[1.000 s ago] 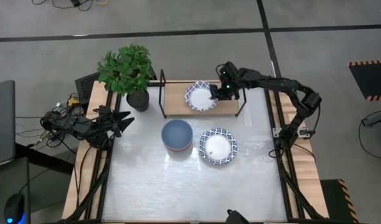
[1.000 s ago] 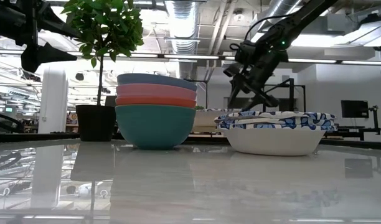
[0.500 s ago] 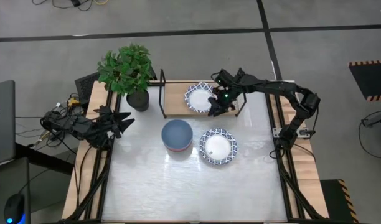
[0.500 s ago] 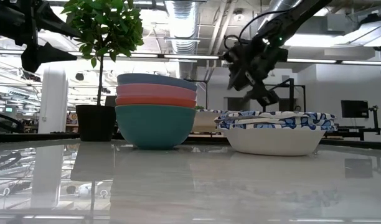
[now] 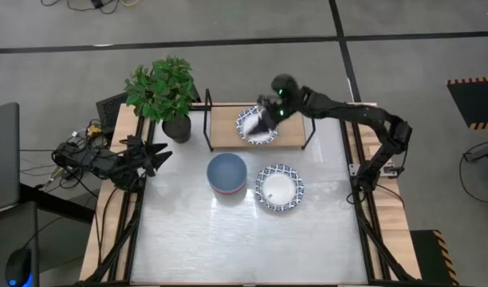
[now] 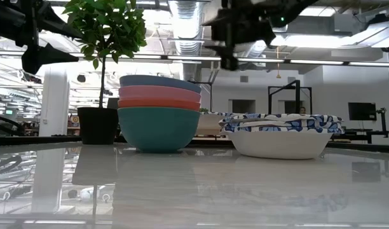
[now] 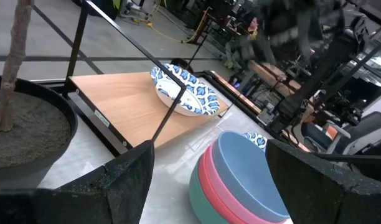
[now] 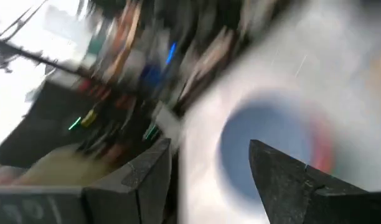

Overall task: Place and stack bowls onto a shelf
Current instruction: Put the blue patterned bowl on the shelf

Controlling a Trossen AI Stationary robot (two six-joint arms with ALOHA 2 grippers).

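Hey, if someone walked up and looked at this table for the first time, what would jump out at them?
Probably the stack of plain bowls mid-table, blue over red over teal, with a blue-patterned white bowl beside it. Behind them, another patterned bowl sits on the wooden shelf, with the open right gripper above it. A leafy potted plant stands at the shelf's left end.

Both arms are dark, jointed and slim. The right arm (image 5: pixel 356 113) carries a small green light near its wrist. The left arm (image 5: pixel 100 162) has coloured cables bunched at its base.
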